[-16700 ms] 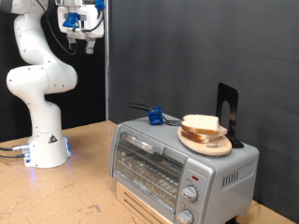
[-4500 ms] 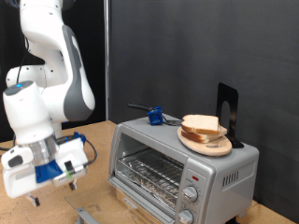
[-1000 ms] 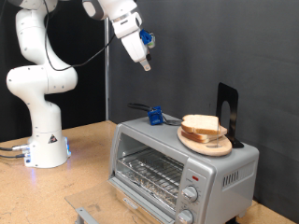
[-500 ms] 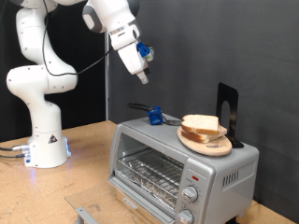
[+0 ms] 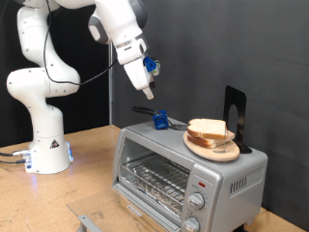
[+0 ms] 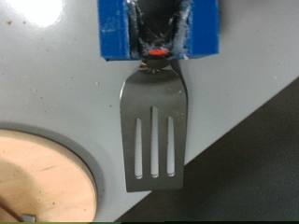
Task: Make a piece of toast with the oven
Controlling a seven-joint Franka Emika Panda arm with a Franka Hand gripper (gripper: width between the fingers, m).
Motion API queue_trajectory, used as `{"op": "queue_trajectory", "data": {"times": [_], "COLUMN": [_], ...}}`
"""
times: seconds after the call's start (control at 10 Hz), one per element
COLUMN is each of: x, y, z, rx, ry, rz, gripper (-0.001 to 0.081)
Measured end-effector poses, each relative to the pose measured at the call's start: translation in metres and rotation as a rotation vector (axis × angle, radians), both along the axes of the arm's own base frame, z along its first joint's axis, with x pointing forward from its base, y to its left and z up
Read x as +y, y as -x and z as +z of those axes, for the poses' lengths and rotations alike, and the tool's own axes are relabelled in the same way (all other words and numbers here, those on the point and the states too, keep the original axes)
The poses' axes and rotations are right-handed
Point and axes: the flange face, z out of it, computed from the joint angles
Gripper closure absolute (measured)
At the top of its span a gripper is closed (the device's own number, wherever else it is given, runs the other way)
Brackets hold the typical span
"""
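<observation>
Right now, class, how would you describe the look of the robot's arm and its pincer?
The arm is glossy white, built of rounded segments on a base with a glowing blue ring and a small warning triangle. A thin dark cable hangs beside it. The pincer has slim pale fingers below a blue part.

in the exterior view the gripper [image 5: 149,93] was too small to tell if its fingers were apart. the oven [image 5: 190,171] was cut by the bottom edge. in the wrist view the wooden plate [image 6: 42,177] was cut off, and the blue holder [image 6: 159,28] too.
</observation>
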Motion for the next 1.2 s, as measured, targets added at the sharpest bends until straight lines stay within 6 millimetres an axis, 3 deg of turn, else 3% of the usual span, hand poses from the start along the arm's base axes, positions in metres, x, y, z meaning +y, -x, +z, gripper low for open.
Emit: {"op": "queue_trajectory", "data": {"times": [0.5, 1.2], "x": [0.005, 0.022], "y": [0.001, -0.002], "z": [-0.034, -0.064], "rx": [0.014, 0.043], "ry": [0.023, 0.001], "rz": [-0.003, 0.028], "gripper": [-0.0003, -0.0003]}}
